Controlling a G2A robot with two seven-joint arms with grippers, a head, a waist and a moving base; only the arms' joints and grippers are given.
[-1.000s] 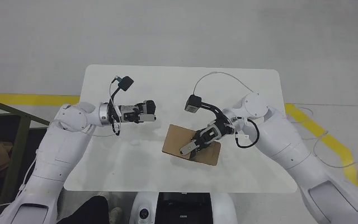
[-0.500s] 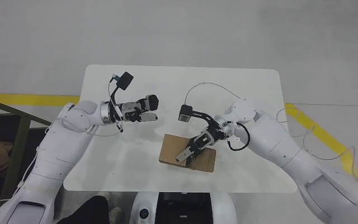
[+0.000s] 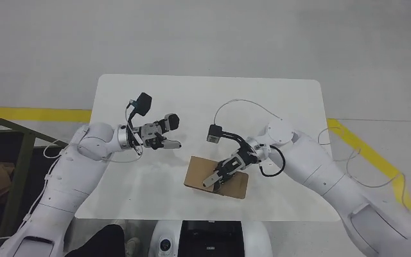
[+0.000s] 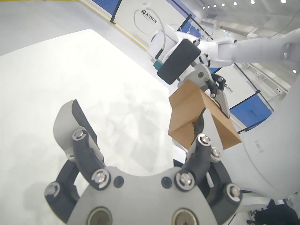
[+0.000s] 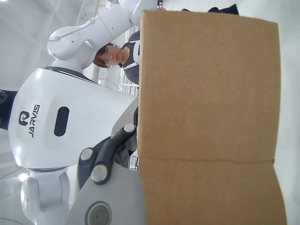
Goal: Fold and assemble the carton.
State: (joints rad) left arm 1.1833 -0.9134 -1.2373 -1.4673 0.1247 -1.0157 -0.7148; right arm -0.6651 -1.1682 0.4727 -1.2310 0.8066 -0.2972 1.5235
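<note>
The brown carton (image 3: 225, 180) is an opened-up, partly folded piece of cardboard near the front edge of the white table (image 3: 276, 96). My right gripper (image 3: 210, 180) is shut on it from the right, one finger lying across its upper face. The left wrist view shows the carton (image 4: 187, 108) tilted and raised off the table, held by the right gripper (image 4: 219, 100). In the right wrist view the carton (image 5: 208, 90) shows a crease line across it. My left gripper (image 3: 174, 133) hangs open to the left of the carton, apart from it, with nothing between its fingers (image 4: 77, 115).
A thin white cable (image 3: 250, 101) loops from the right arm over the back of the table. The table's front edge (image 3: 212, 220) runs close below the carton. Bare tabletop lies to the left and behind.
My right gripper has carried the carton toward the table's front edge and slightly left. My left gripper has turned and shifted a little nearer the carton, still open.
</note>
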